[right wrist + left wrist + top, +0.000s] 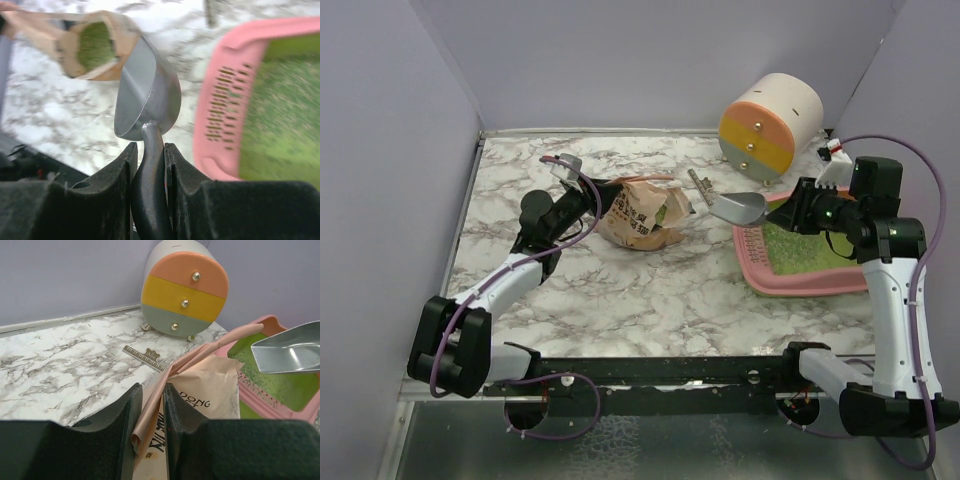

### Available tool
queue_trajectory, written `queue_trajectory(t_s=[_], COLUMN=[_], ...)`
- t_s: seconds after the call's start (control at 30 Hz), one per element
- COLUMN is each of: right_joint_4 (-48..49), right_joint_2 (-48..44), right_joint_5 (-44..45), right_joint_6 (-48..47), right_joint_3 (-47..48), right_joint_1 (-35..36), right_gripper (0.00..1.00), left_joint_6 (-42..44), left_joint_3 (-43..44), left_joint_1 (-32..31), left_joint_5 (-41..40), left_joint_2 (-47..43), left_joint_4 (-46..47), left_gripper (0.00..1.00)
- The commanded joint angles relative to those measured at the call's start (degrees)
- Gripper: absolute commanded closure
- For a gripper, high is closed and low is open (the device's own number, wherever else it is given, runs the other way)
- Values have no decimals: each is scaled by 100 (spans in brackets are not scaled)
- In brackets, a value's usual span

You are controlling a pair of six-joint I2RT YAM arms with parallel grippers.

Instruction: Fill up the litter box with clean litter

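Left gripper (152,392) clamped on paper bag (638,218) flap. Right gripper (149,150) clamped on scoop (738,207) handle, bowl over the litter box (790,287) at its 10 o'clock corner. Box holds litter (807,245).

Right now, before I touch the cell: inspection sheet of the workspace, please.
Surface: marble-pattern table; stray grains too small to judge.
Job's things: litter box at right, with a layer of clean litter on its floor. More litter shows in the mouth of the open paper bag at centre.
Clutter: banded drum at back right; ruler-like strip lying flat in front of it.
Grippers: left gripper shut on the bag's top flap. Right gripper shut on the scoop handle. Scoop is in the air between bag and box; bowl looks empty.
Cables: purple cables loop along both arms; no snag seen.
Surroundings: lavender walls on three sides; nothing else seen.
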Motion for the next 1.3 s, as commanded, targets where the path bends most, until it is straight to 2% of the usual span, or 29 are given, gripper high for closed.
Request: queue_trajectory(t_s=[0.0, 0.2, 0.3, 0.63, 0.97, 1.27], right_joint_4=[1263, 1504, 1443, 1908, 1659, 1294], right_joint_2=[-143, 13, 213, 821, 1616, 2249], right_joint_5=[-2058, -2646, -2310, -489, 740, 1352], right_joint_6=[169, 106, -8, 258, 53, -80], right_joint_3=[-207, -228, -152, -265, 615, 1415], right_joint_1=[24, 126, 441, 1929, 2359, 2900], right_gripper=[99, 99, 99, 99, 99, 99], left_joint_6=[62, 142, 258, 708, 1125, 1230], left_joint_3=[70, 70, 37, 5, 119, 158], left_joint_1=[18, 22, 18, 20, 18, 18], left_joint_5=[217, 363, 384, 188, 203, 220], left_joint_2=[-208, -301, -366, -645, -917, -1019], left_joint_4=[77, 74, 6, -414, -826, -954], left_gripper=[76, 94, 100, 100, 100, 100])
